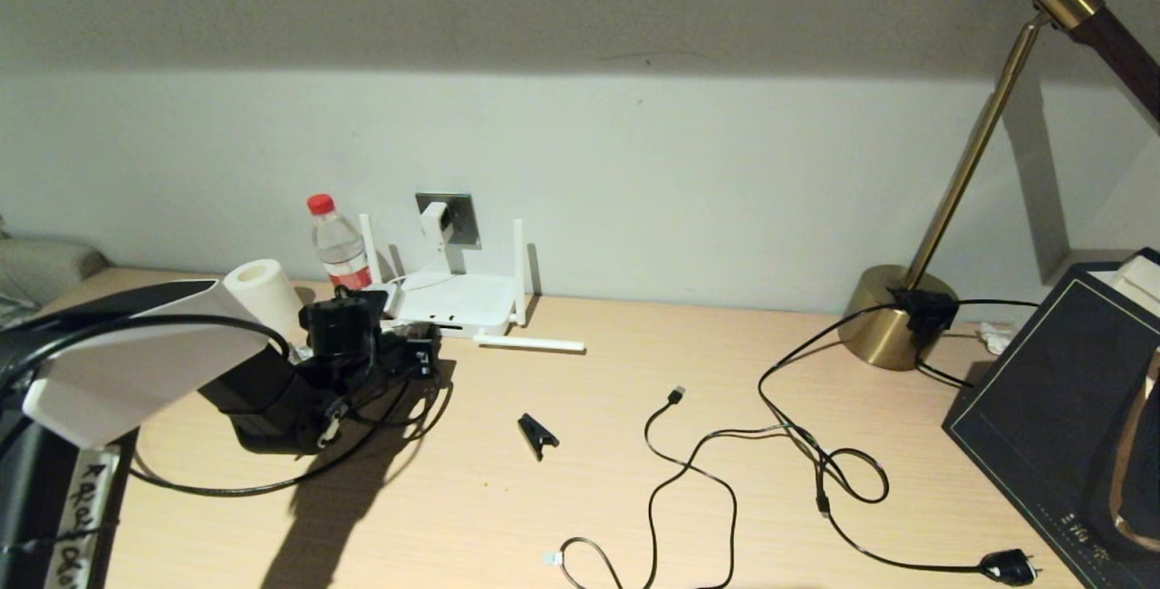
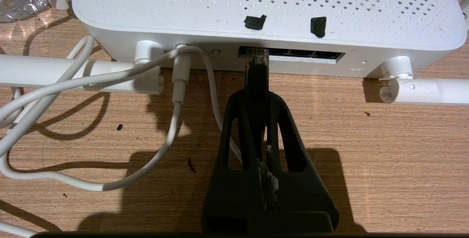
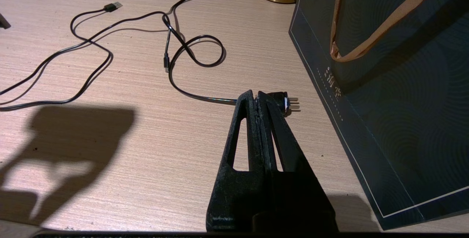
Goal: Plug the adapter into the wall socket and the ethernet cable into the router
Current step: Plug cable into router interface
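Handwritten label on left arm, unreadable. Left gripper (image 2: 256, 88) clamped on ethernet cable (image 2: 257, 75), clear connector at router (image 1: 450, 305) port (seating uncertain). Adapter (image 1: 435, 221) in wall socket (image 1: 456, 216). Right gripper (image 3: 258, 97) pinched shut, empty, beside dark bag (image 3: 395, 95) with small gold lettering.

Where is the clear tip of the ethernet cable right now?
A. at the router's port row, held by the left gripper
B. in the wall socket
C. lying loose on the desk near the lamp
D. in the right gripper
A: the left gripper is shut on the ethernet cable, whose clear tip sits at the port row of the router.
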Robot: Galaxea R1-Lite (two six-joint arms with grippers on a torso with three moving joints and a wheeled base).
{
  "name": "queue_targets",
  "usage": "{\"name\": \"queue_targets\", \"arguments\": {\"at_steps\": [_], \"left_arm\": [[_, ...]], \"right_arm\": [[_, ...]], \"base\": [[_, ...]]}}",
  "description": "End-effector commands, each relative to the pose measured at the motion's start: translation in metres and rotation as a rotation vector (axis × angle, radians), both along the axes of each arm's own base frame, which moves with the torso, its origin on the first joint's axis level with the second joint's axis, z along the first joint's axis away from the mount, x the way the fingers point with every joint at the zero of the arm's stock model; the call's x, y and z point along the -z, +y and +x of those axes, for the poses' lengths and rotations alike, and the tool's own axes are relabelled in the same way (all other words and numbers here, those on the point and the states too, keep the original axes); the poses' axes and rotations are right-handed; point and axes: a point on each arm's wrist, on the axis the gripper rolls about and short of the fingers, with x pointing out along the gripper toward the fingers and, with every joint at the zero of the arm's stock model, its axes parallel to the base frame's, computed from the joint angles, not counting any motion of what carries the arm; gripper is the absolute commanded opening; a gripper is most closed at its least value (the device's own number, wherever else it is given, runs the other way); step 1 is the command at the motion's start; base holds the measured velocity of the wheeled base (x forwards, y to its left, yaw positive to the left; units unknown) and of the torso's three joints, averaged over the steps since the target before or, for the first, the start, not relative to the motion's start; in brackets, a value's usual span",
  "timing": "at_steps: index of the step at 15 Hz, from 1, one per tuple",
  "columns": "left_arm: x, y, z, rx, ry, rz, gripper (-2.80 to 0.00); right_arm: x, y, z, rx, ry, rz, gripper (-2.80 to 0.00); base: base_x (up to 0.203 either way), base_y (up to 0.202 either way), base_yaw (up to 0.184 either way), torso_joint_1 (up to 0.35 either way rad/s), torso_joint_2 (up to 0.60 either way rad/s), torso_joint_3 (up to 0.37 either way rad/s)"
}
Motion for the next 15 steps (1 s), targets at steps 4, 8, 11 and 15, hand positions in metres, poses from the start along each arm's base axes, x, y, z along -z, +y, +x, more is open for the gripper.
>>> {"name": "queue_targets", "arguments": {"at_steps": [4,8,11,15], "left_arm": [[-0.0005,0.0000,-0.0004,0.001,-0.004,-0.001,-2.80],[-0.0001,0.0000,-0.0006,0.001,-0.002,-0.001,-2.80],[-0.0005,0.0001,-0.0009,-0.001,-0.002,0.000,-2.80],[-0.0005,0.0001,-0.0009,-0.001,-0.002,0.000,-2.80]], "right_arm": [[-0.0001,0.0000,0.0001,-0.001,0.002,0.000,-2.80],[0.0000,0.0000,0.0001,-0.001,0.002,0.000,-2.80],[0.0002,0.0000,0.0001,-0.001,0.003,0.000,-2.80],[-0.0002,0.0000,0.0000,-0.001,0.001,0.000,-2.80]], "base": [[0.000,0.000,0.000,0.000,0.00,0.000],[0.000,0.000,0.000,0.000,0.00,0.000],[0.000,0.000,0.000,0.000,0.00,0.000],[0.000,0.000,0.000,0.000,0.00,0.000]]}}
